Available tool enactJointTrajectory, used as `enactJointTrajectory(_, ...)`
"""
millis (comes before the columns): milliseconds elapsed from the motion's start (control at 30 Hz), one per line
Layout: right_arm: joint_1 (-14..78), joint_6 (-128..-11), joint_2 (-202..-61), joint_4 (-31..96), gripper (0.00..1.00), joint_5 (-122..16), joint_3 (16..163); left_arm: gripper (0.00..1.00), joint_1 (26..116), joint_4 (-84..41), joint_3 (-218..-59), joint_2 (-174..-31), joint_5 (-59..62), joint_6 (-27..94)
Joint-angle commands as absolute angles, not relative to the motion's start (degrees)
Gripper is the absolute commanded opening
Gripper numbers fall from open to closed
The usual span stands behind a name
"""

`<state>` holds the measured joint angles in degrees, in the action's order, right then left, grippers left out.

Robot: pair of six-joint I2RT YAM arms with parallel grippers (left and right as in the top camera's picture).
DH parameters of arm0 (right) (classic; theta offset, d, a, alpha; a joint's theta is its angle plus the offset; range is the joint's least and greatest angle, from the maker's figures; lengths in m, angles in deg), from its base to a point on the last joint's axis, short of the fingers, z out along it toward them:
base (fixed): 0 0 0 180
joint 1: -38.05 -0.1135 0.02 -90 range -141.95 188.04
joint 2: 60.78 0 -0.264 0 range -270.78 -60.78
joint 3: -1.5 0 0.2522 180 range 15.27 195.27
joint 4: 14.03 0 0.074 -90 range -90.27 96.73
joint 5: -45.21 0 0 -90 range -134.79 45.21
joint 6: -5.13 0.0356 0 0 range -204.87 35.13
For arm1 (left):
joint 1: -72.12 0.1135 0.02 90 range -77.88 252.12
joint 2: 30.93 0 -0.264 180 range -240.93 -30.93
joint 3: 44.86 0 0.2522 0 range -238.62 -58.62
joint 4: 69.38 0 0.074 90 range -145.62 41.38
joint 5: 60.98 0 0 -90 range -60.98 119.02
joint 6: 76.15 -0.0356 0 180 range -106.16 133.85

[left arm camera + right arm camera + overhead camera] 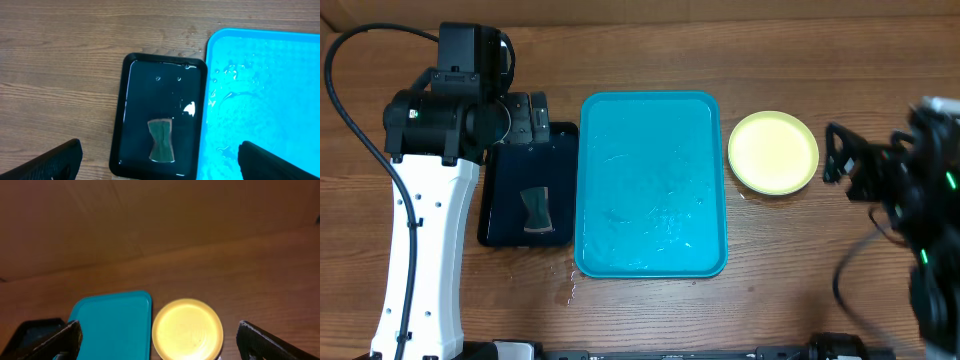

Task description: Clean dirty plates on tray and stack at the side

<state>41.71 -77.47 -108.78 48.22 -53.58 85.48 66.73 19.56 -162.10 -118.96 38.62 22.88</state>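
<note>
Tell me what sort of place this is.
Probably a robot test bench staged for dishwashing, not a real kitchen: a white robot arm at a wooden table, a wet turquoise tray, and a black tray holding a small grey pad.

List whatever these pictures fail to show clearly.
1. Overhead and right wrist: whether other plates lie under the yellow-green plate, since it covers whatever is below.
2. Overhead: the black tray has its far left corner hidden behind the left arm.
3. Overhead: the right gripper is blurred, and its arm is cut by the edge.
4. Left wrist: the grey pad is too small to tell sponge from cloth.
</note>
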Motion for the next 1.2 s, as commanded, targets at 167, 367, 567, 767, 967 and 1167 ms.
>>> enactJointTrajectory(167, 40.2, -78.1, -90.8, 48.6, 1.00, -47.7, 86.8, 1.00, 66.4, 19.3, -162.6, -118.6, 38.4, 23.9)
enactJointTrajectory(367, 38.7, -78.0, -79.6, 47.9, 1.00, -44.9, 84.7, 1.00, 66.4, 19.4, -162.6, -118.6, 38.4, 23.9)
enactJointTrajectory(567, 38.7, -77.6, -70.4, 47.7, 1.00, -45.5, 80.9, 1.00, 66.4, 19.4, -162.6, -118.6, 38.4, 23.9)
enactJointTrajectory(767, 38.7, -77.7, -64.0, 46.4, 1.00, -47.2, 73.9, 1.00, 66.4, 19.4, -162.6, -118.6, 38.4, 23.9)
enactJointTrajectory(967, 38.8, -77.7, -61.0, 34.8, 1.00, -49.6, 63.2, 1.00, 66.4, 19.4, -162.6, -118.6, 38.4, 23.9)
enactJointTrajectory(1167, 38.8, -77.7, -61.0, 13.0, 1.00, -53.1, 53.7, 1.00, 66.4, 19.3, -162.6, -118.6, 38.4, 23.9)
